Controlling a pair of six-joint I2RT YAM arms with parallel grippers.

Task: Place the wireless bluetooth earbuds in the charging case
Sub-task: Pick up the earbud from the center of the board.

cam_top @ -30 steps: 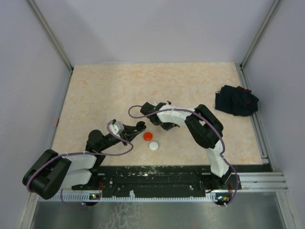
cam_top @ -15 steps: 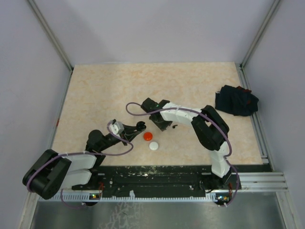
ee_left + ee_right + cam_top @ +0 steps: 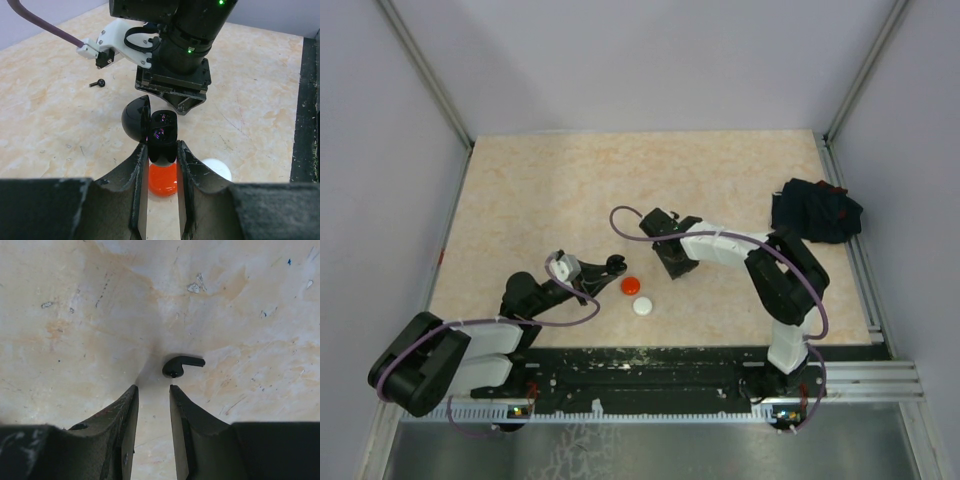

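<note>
My left claw (image 3: 161,150) is closed on the black charging case (image 3: 157,132), its two fingers pinching the lower half from either side. The case sits upright with its rounded lid hinged open and the two sockets showing inside. Under the case, between my left fingers, a red disc (image 3: 162,180) lies on the counter (image 3: 570,190), with a white disc (image 3: 216,169) just beside it. My right claw (image 3: 152,390) points down at the counter just past the case. Its jaws are parted by a narrow gap and hold nothing. A black earbud (image 3: 181,365) lies flat on the counter just beyond my right fingertips, a little to one side of the gap, not touched by either finger. A dark navy cloth bundle (image 3: 815,212) rests near the counter's right edge, well apart from both claws.
</note>
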